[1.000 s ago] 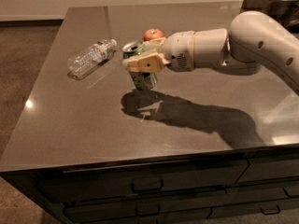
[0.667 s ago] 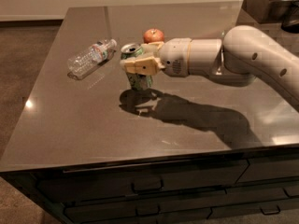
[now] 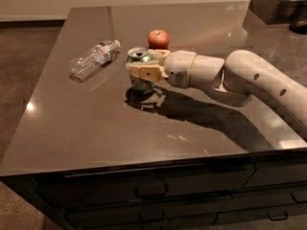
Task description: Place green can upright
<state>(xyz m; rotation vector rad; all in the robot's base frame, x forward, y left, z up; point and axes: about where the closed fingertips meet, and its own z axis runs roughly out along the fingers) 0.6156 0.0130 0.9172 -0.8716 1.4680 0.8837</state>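
The green can (image 3: 139, 57) stands upright with its silver top facing up, at the middle of the dark table (image 3: 86, 123). Its base is at or just above the tabletop; I cannot tell if it touches. My gripper (image 3: 144, 72) reaches in from the right and is opening at the can, with its beige fingers (image 3: 146, 71) around the can's middle. The lower part of the can shows below the fingers.
A red apple (image 3: 158, 38) sits just behind the can and gripper. A clear plastic water bottle (image 3: 93, 59) lies on its side to the left. A dark container (image 3: 276, 6) stands at the back right corner. Drawers run below the table's front edge.
The gripper has moved slightly left and down with the can, bringing it closer to the tabletop. The apple and bottle have not moved.
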